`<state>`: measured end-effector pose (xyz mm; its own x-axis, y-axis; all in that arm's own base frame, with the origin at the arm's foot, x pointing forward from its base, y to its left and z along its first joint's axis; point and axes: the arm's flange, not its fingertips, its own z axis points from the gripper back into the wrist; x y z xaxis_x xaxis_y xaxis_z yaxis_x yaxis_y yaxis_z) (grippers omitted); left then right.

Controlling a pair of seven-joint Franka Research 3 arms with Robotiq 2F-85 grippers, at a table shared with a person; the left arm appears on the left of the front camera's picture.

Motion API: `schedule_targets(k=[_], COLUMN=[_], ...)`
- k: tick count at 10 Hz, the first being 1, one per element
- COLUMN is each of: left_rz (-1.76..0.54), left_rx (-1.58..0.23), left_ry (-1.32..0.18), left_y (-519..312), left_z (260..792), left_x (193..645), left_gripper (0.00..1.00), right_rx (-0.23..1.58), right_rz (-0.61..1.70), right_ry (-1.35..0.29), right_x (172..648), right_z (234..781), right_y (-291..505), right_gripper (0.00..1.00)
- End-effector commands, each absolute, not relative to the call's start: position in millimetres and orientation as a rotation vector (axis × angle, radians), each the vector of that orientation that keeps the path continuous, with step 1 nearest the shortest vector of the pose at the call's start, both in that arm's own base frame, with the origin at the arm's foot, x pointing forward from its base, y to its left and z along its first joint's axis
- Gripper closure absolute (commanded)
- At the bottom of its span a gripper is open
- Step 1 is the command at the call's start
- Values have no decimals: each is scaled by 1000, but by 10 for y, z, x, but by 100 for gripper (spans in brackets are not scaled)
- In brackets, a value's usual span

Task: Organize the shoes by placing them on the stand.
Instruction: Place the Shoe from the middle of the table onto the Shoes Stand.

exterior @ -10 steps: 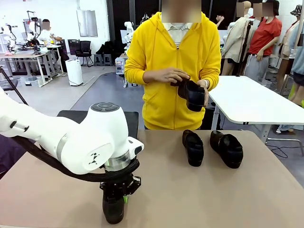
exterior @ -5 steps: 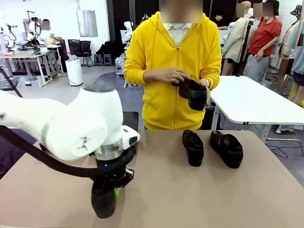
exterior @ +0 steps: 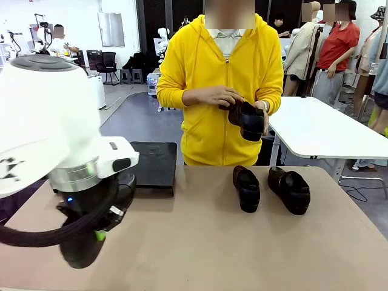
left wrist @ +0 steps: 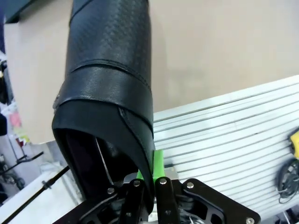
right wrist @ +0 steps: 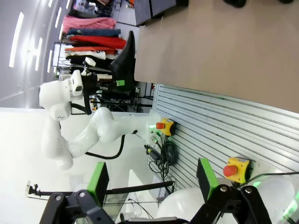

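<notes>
Left arm has swung toward the robot's left since a second ago. Its white wrist now blocks the left third of the front view. The stand (exterior: pixel 154 163), earlier half covered, shows one dark panel beyond the left hand (exterior: pixel 97 235) and to its right. The stand's left part is hidden behind the arm.

The left hand is mostly buried under the wrist and a black cable loop, with just a green pad peeking out. The held shoe (exterior: pixel 79 254) hangs below it as a dark blur, and I can't tell if it touches the surface (exterior: pixel 242 242).

The left wrist view is clearer. The left hand (left wrist: pixel 149 168) is clamped on the rim of the held shoe (left wrist: pixel 110 93), one finger inside the opening and one outside. The shoe runs away from the hand, with its toe cut off at the top edge.

The inner shoe (exterior: pixel 247 188) and outer shoe (exterior: pixel 291 190) have not moved. They lie side by side, apart, well off to the left hand's right.

The person (exterior: pixel 221 79) stands beyond them and grips the fourth shoe (exterior: pixel 248 119) in both hands at chest height. Fingers cover part of it.

The right hand (right wrist: pixel 152 182) has its fingers spread wide with nothing between them. The held shoe (right wrist: pixel 126 58) shows far ahead of it, small and sideways. The stand (right wrist: pixel 156 8) is cropped at the top edge.
</notes>
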<state>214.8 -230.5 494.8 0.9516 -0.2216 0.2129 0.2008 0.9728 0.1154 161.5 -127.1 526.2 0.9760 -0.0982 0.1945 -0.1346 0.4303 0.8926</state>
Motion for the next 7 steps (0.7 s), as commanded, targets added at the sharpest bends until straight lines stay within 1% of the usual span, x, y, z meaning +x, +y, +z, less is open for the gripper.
schedule_targets(k=[1, 7], left_rz=[-241, -229], left_rx=[68, 87], left_ry=[-211, -200], left_y=[-2421, -2408], left_z=[4930, 4874], left_x=[2217, 2203], left_gripper=[100, 100], right_rx=[1148, 1148], right_rz=[44, 44], right_ry=[-256, -256], right_x=[1613, 1613], right_z=[5300, 5300], right_y=[-1286, -1286], right_gripper=[0, 0])
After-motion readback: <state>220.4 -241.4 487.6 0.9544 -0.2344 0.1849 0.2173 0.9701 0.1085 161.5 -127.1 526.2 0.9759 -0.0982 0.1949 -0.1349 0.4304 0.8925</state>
